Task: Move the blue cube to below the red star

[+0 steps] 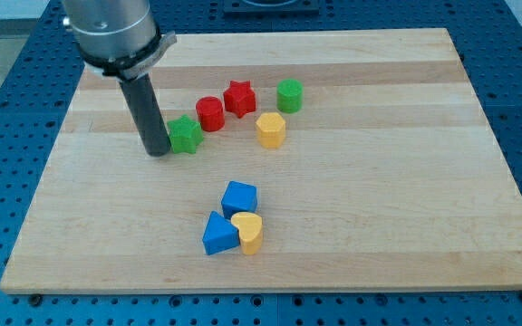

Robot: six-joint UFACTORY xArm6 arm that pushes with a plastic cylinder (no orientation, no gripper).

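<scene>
My tip [158,152] rests on the wooden surface [406,181] in the upper left of the frame, touching or just beside the left edge of the green star [186,135]. The arm ends in a plain rod, so there is no gripper to be apart or together.

The blue cube [239,196] sits in the lower middle of the frame, well apart from my tip. Just below it, touching or nearly so, are a blue triangular block [218,234] on the left and a yellow heart [249,232] on the right.

The red star [239,98] lies in the upper middle of the frame, well above the blue cube. A red cylinder [210,113] stands just to its left, a green cylinder [289,94] near its right, and a yellow hexagonal block [270,129] just below and right of it.
</scene>
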